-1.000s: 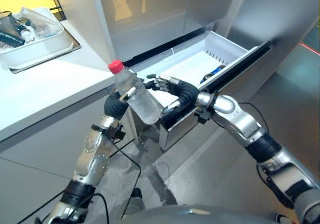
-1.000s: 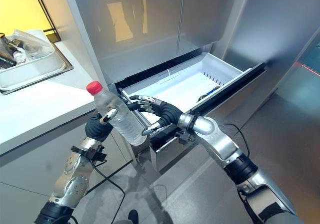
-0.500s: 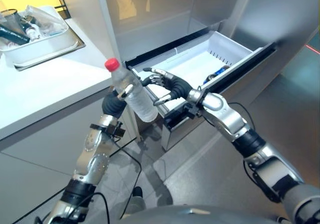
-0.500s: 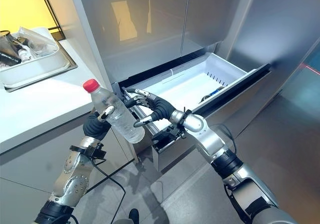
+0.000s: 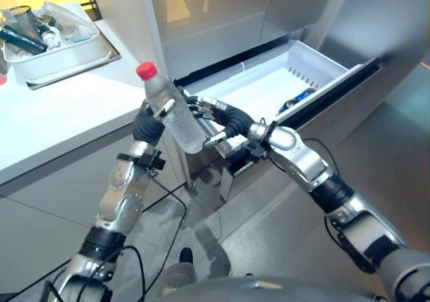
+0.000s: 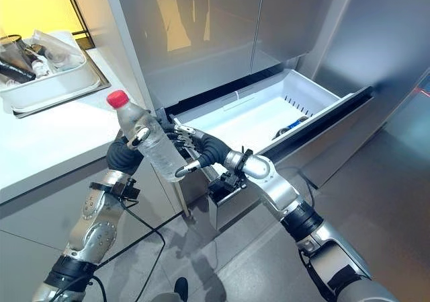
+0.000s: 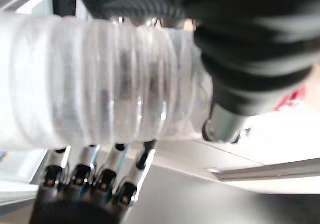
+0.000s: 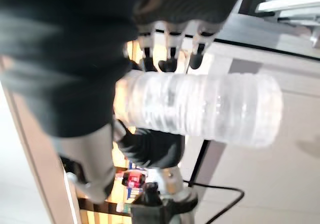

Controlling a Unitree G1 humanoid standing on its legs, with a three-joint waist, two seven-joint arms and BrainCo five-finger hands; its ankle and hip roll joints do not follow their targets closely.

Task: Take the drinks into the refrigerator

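Moved since a second ago: right hand (image 6: pixel 197 153) has shifted only slightly beside the bottle's lower half; the bottle itself sits about as before in the left hand.
Bottle: clear ribbed plastic bottle with a red cap (image 6: pixel 146 138), held in the air in front of the white surface's (image 5: pixel 60 114) edge, tilted with the cap up and leaning toward the surface, its base toward the drawer.
Left hand: left hand (image 6: pixel 125 155) grips the bottle about its middle, fingers (image 7: pixel 117 156) curled round one side and thumb on the other, clamped on it.
Right hand: fingers (image 8: pixel 168 60) spread and only lightly bent, tips at the bottle's side, thumb reaching under near the base; they are apart, not closed round it.
Drawer: white pulled-out refrigerator drawer (image 5: pixel 269 87) with a dark front edge, open beside and beyond the bottle; a small dark and blue object (image 5: pixel 297 101) lies near its far right side.
Refrigerator: tall steel-grey refrigerator doors (image 6: pixel 222 26) closed above the drawer.
Surface: white plastic tub of mixed items (image 5: pixel 47 40) stands at its far left, well apart from the bottle.
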